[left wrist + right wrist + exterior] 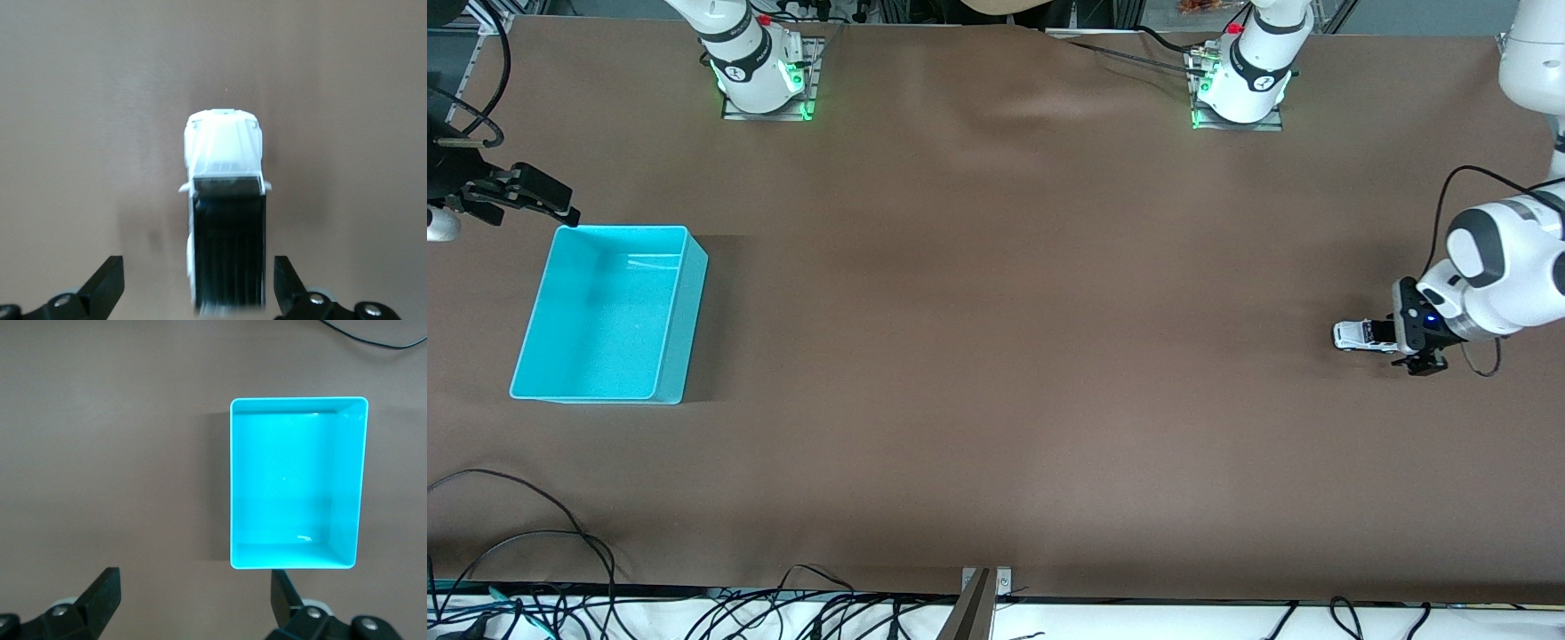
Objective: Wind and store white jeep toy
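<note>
at the right edge of the front view the left gripper (1392,342) stands open around the white jeep toy (1356,335) on the table (996,356), seemingly the wind-and-release step, next a regrip toward the cyan bin (680,316) at left, where the right gripper (560,209) waits open.

The right tool (193,597) hangs with fingers spread over brown table (107,453), cyan bin (297,557) seemingly empty

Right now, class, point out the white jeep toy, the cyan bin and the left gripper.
white jeep toy (223,143), left wrist view, white hood.
cyan bin (685,307), front view, outer side wall.
left gripper (199,283), left wrist view, between open fingers.
</note>
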